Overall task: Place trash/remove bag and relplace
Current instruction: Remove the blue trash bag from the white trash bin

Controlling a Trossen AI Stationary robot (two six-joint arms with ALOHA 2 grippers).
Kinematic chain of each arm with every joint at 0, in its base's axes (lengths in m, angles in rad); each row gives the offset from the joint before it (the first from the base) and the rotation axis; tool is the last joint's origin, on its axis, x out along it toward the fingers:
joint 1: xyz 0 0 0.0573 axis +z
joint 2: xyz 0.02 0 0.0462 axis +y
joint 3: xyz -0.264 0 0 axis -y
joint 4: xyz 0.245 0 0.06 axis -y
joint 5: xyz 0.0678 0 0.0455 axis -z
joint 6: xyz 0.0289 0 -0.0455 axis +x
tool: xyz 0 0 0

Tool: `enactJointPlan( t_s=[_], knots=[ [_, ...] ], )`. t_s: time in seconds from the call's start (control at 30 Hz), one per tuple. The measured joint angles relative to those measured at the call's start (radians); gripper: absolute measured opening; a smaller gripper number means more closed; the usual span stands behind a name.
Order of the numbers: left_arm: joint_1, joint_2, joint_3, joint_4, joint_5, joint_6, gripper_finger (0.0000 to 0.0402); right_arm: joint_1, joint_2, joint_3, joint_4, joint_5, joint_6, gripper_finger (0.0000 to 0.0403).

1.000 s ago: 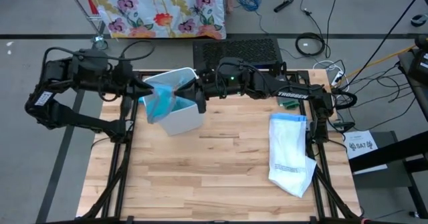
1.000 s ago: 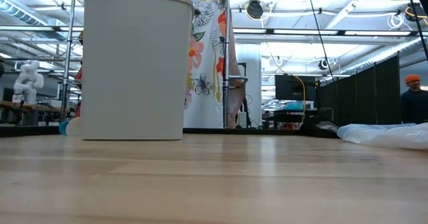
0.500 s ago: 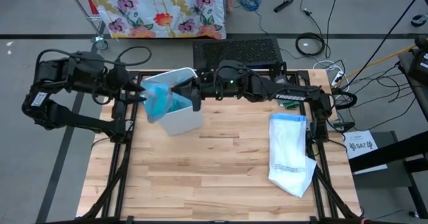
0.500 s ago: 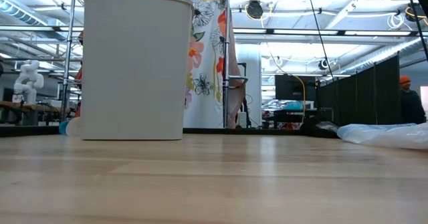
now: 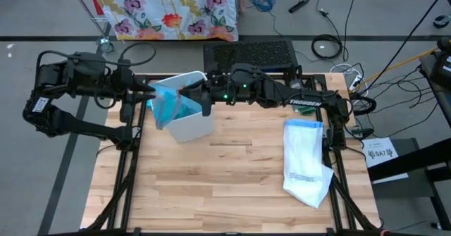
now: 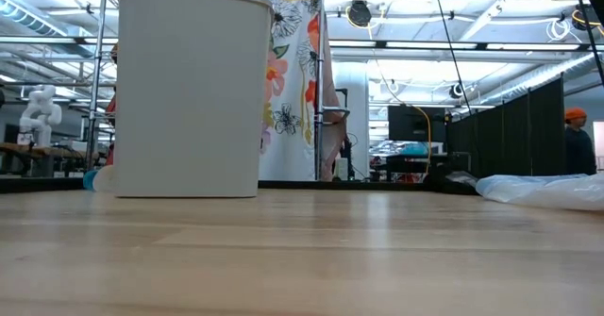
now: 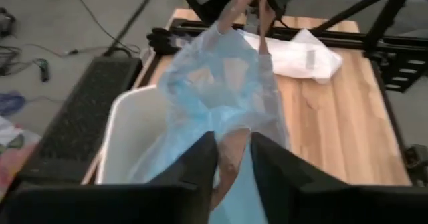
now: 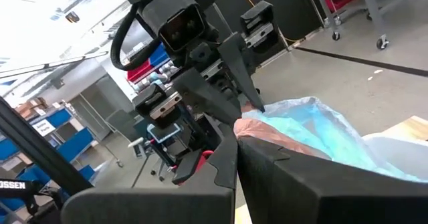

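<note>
Bag [image 5: 169, 106], the thin light-blue liner, hangs stretched over the mouth of the white bin [image 5: 189, 120], which stands at the far left part of the desk [image 5: 232, 187]; its lower part still dips inside the bin while its top edge is drawn up clear of the rim. The left gripper [image 5: 149, 97] sits just beyond the bin's left side, partly open and closing on a pinch of the liner's film, as the left wrist view shows with plastic caught between its two dark fingers [image 7: 195, 167]. The right gripper [image 5: 204, 101] is at the bin's opposite side, clamped onto the liner, a fold of blue plastic [image 8: 314, 134] running straight from its tip toward the other arm. So the liner's long axis now runs across the bin, from one gripper to the other, and both are about equally close to it. Judging by this, the coming move is a lift straight up from the bin, both arms together, so the film does not tear or slip. The replacement bag [image 5: 304, 160], white with a blue hem, lies flat well to the right of the bin, nearer the right arm. No trash can be made out through the liner.
</note>
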Motion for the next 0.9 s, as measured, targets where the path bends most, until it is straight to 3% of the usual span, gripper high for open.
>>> enactJointPlan(
  t_s=[0.13,0.43,0.67,0.9],
  knots=[
    [0.000,0.000,0.000,0.002,-0.042,0.014,0.0013,-0.008,0.000,0.000,0.000,-0.001,-0.006,0.0000],
    [0.000,0.008,0.052,0.088,-0.067,0.076,0.0003,-0.020,0.000,0.000,0.020,-0.008,0.005,0.0000],
    [0.000,0.076,0.175,0.114,-0.067,0.135,0.0002,-0.032,0.000,0.001,0.211,-0.058,-0.018,0.0000],
    [0.000,0.166,0.194,0.105,-0.006,0.132,0.0001,-0.044,0.014,0.001,0.216,-0.057,-0.010,0.0000]
  ],
)
